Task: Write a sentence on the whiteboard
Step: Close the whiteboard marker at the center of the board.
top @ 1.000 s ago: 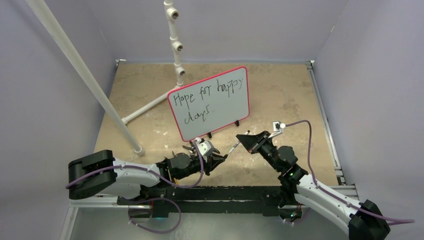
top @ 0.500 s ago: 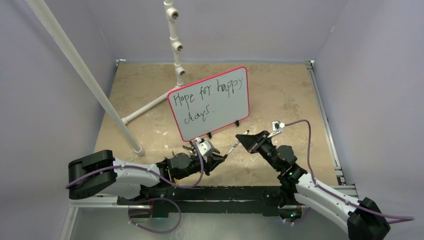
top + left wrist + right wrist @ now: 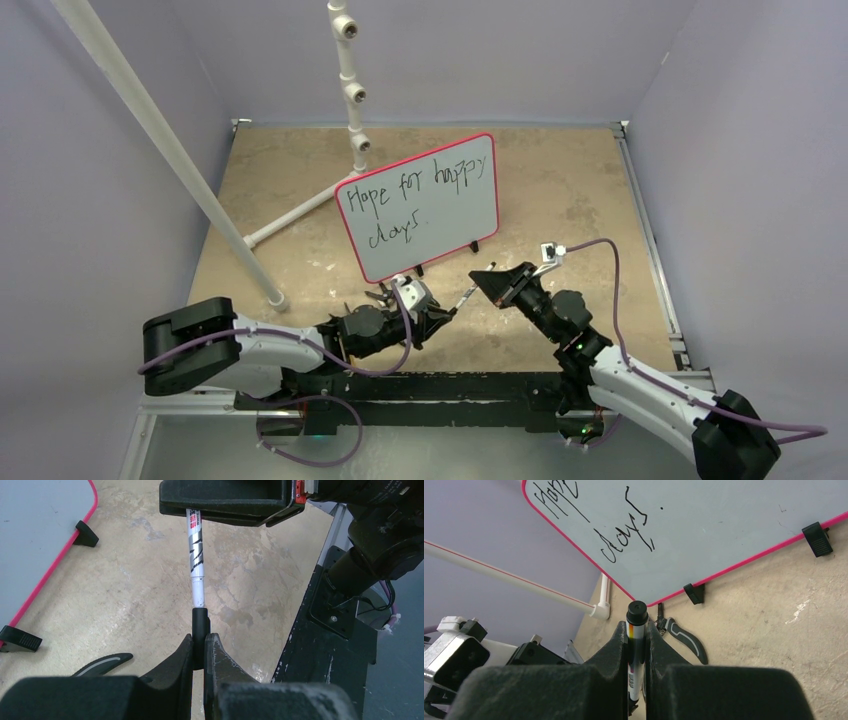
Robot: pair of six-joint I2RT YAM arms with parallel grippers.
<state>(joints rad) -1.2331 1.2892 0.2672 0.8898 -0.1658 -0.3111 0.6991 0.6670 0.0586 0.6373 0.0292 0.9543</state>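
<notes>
The whiteboard [image 3: 440, 220], red-pink framed on black feet, stands mid-table with the sentence [image 3: 415, 180] "Hope for happy days" in black. It also shows in the right wrist view [image 3: 724, 525] with the word "days" [image 3: 626, 525]. My left gripper [image 3: 443, 315] is shut on a black marker cap [image 3: 200, 620]. My right gripper [image 3: 490, 280] is shut on the white marker [image 3: 467, 296]. In the left wrist view the marker [image 3: 196, 555] runs from the right gripper [image 3: 230, 500] straight into the cap. In the right wrist view its black end [image 3: 637, 612] sticks out of the fingers.
Black-handled pliers [image 3: 380, 295] lie on the table by the whiteboard's near corner, also in the right wrist view [image 3: 684, 640]. A white PVC pipe [image 3: 170, 150] slants at the left and an upright pipe [image 3: 350, 90] stands behind the board. The black base rail [image 3: 450, 385] runs along the near edge.
My right gripper has moved a little left toward the left gripper, shortening the stretch of marker between them. The left arm shifted slightly. The board has not moved.
</notes>
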